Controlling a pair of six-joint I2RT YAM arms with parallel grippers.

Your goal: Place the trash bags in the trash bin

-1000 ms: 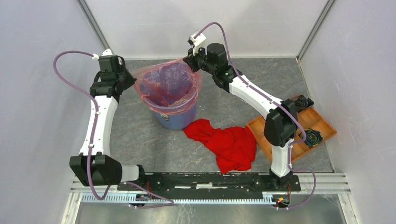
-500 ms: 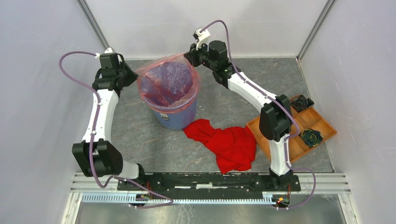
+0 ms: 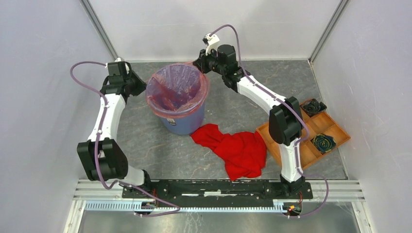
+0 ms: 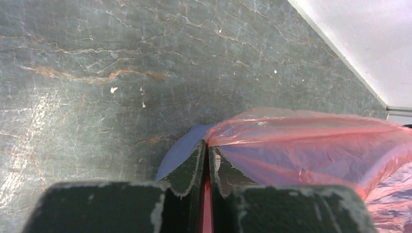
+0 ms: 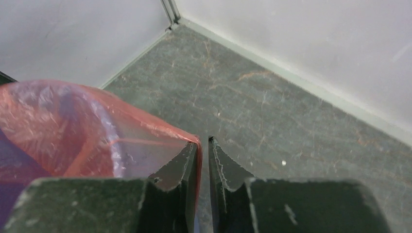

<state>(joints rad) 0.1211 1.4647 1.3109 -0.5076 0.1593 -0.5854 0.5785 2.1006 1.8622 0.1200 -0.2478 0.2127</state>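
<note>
The blue trash bin (image 3: 182, 124) stands upright at the back centre of the floor. The translucent red-orange trash bag (image 3: 177, 90) lines it, its mouth spread over the rim. My left gripper (image 3: 142, 87) is at the bin's left rim. In the left wrist view it (image 4: 208, 145) is shut on the bag's edge (image 4: 311, 141), with the bin's wall (image 4: 182, 150) beside it. My right gripper (image 3: 200, 64) is at the back right rim. In the right wrist view the bag's edge hangs against the gripper's left finger, and a thin slit shows between the jaws.
An opaque red cloth (image 3: 235, 148) lies on the floor in front of the bin to its right. An orange-brown compartment tray (image 3: 272, 133) at the right holds dark rosette-like objects (image 3: 324, 142). Walls close in at the back and on both sides.
Both grippers have drawn the bag's mouth down and outward. The film that ballooned above the bin now sits inside it, snug over the rim. Both arms shifted slightly.
</note>
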